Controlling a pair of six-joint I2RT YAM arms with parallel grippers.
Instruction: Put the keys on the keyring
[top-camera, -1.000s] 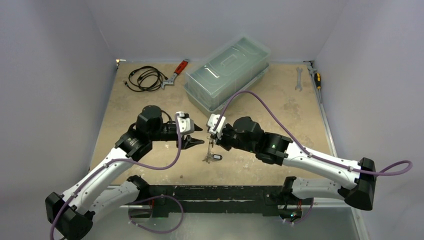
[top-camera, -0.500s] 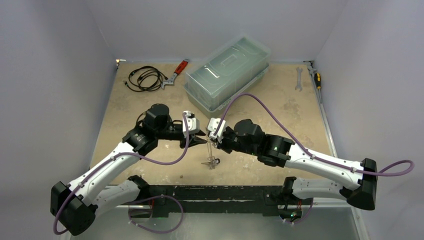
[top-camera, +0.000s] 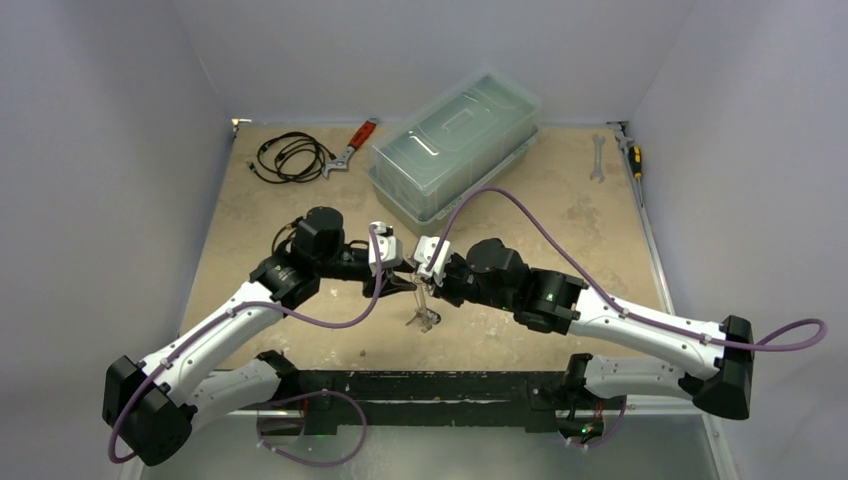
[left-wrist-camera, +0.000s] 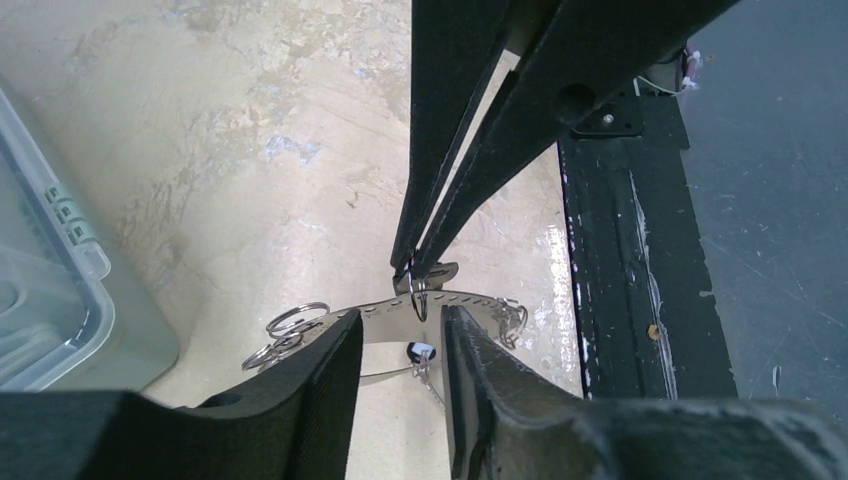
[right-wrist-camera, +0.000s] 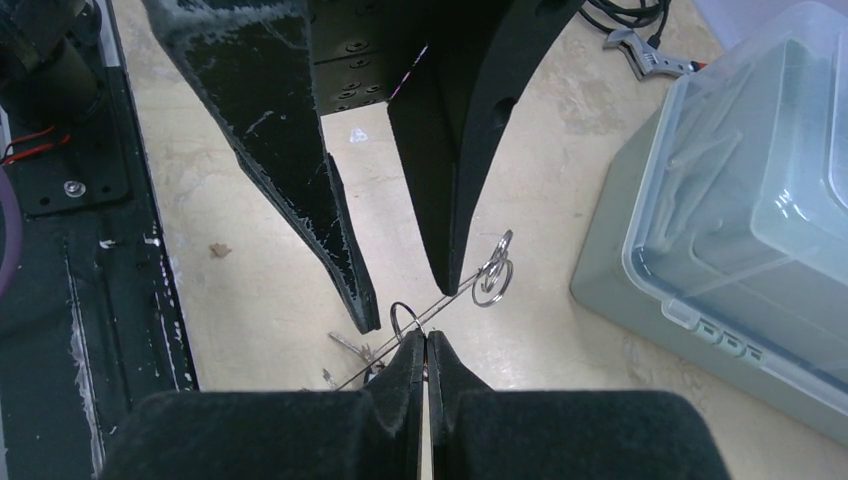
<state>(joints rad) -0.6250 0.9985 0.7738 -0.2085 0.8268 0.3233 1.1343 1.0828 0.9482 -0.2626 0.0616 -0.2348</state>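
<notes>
The keyring (left-wrist-camera: 380, 318) is a thin white band with small holes, held up off the table. It is edge-on in the right wrist view (right-wrist-camera: 452, 294). Small metal split rings (left-wrist-camera: 292, 322) hang on it at both ends. My right gripper (right-wrist-camera: 426, 342) is shut on the keyring's top edge, at a small split ring (right-wrist-camera: 402, 316). A key with a black tag (left-wrist-camera: 420, 351) dangles below, and the keys (top-camera: 422, 318) show under the grippers in the top view. My left gripper (left-wrist-camera: 400, 330) is open, its fingers (left-wrist-camera: 330, 350) just short of the band. The grippers meet tip to tip (top-camera: 412, 284).
A clear lidded plastic box (top-camera: 455, 140) stands behind the grippers, close to them (right-wrist-camera: 740, 200). A coiled black cable (top-camera: 290, 155) and a red-handled wrench (top-camera: 352, 145) lie at the back left. A spanner (top-camera: 597, 157) and a screwdriver (top-camera: 633, 155) lie at the back right. A black rail (top-camera: 430, 385) edges the table front.
My left arm has moved right, bringing its open jaws close to the keyring held by my right gripper. The hanging keys have swung slightly. The right arm has barely moved.
</notes>
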